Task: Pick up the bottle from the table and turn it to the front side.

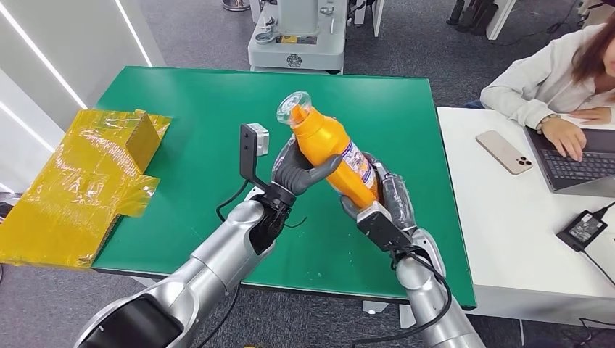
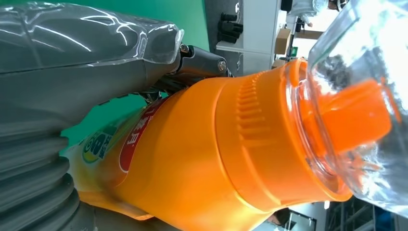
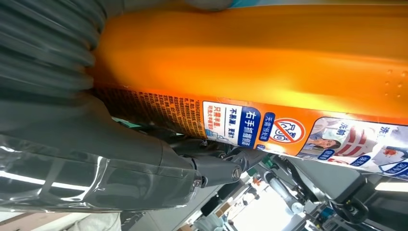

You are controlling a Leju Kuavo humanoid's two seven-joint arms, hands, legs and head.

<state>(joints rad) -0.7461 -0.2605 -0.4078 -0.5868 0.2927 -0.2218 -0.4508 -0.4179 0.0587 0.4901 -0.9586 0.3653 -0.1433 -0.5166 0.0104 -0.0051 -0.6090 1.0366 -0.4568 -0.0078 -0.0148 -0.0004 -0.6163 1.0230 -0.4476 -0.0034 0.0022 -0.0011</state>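
An orange bottle (image 1: pixel 335 151) with a clear cap (image 1: pixel 294 109) hangs tilted above the green table (image 1: pixel 196 109), cap pointing away and to the left. My left hand (image 1: pixel 299 171) grips its middle from the left, the thumb across the orange body. My right hand (image 1: pixel 383 197) holds the bottle's lower end from the right. The left wrist view has the orange bottle (image 2: pixel 202 159) and its clear cap (image 2: pixel 361 110) up close against the grey thumb (image 2: pixel 86 62). In the right wrist view the bottle's printed label (image 3: pixel 250 126) lies along the right hand (image 3: pixel 72 159).
A yellow wrapped box (image 1: pixel 87 181) lies on the table's left edge. A white table (image 1: pixel 508 239) stands to the right with a phone (image 1: pixel 504 151), a laptop (image 1: pixel 576 163) and a charger (image 1: pixel 584 228); a person (image 1: pixel 558 72) sits there typing. A grey machine (image 1: pixel 297 32) stands behind the green table.
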